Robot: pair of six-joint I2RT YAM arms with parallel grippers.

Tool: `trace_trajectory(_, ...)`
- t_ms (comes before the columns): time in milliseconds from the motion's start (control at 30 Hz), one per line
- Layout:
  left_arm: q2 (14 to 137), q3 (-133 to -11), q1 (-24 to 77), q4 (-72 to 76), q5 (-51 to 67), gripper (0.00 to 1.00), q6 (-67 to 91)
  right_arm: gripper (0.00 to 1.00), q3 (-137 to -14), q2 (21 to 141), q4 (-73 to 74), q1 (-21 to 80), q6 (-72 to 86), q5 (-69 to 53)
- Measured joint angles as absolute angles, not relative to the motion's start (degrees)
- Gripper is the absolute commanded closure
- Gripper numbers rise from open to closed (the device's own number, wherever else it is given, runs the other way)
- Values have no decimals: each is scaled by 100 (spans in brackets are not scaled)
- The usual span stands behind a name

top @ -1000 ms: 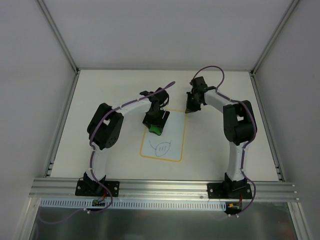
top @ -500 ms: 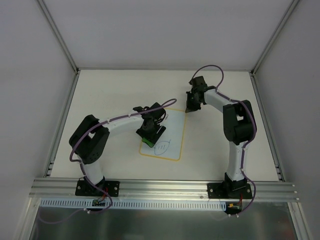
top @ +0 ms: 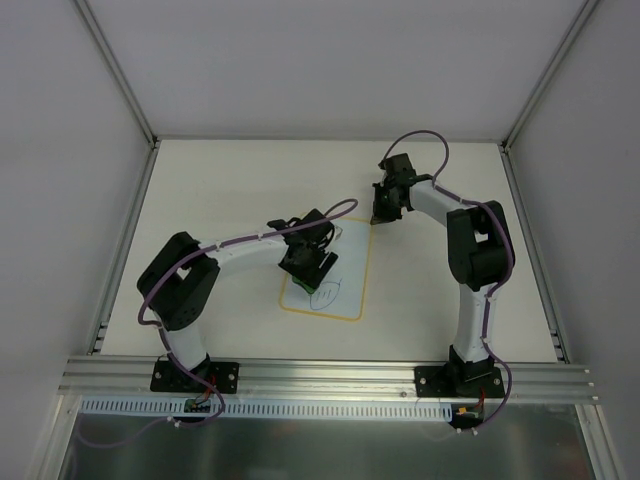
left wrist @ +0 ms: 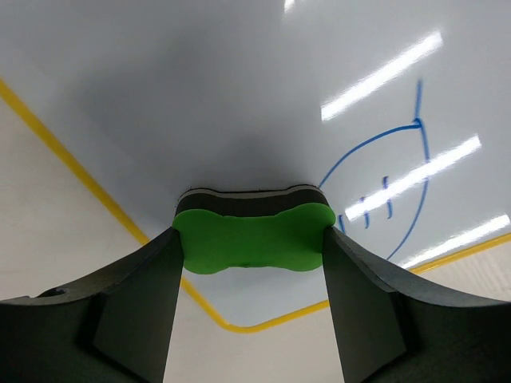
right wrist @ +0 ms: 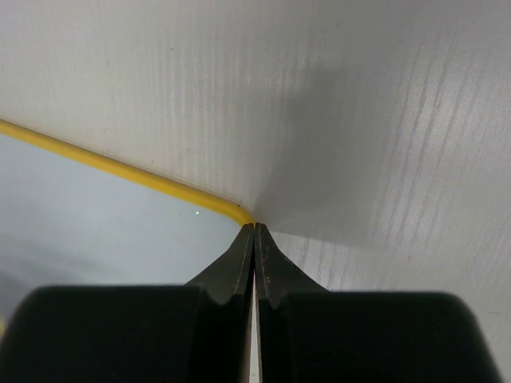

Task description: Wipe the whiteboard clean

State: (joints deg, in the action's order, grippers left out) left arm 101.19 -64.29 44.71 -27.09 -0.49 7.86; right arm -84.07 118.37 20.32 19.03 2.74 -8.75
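The whiteboard (top: 345, 270), white with a yellow border, lies flat at the table's middle. It bears a blue leaf-shaped scribble (top: 326, 294) near its front edge, also in the left wrist view (left wrist: 399, 183). My left gripper (top: 308, 272) is shut on a green eraser (left wrist: 254, 239) whose dark pad presses on the board (left wrist: 200, 96) just left of the scribble. My right gripper (top: 382, 215) is shut with its tips (right wrist: 254, 231) at the board's far right corner (right wrist: 231, 209). It holds nothing visible.
The white table (top: 220, 190) is walled by grey panels at the back and sides. An aluminium rail (top: 330, 375) with both arm bases runs along the near edge.
My left gripper with the eraser slid from the board's far left part toward the front, then shifted slightly right beside the scribble. The right arm has not moved.
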Motion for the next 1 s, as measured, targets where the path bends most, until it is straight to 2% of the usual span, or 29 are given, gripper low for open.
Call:
trace_trajectory(400, 10512, -6849, 5308, -2379, 91, 80, 709, 100, -8357, 11824, 1920, 1894, 276, -878)
trace_trajectory(1000, 10261, -6541, 4276, -2320, 117, 80, 801, 100, -8342, 11819, 1907, 1894, 276, -880)
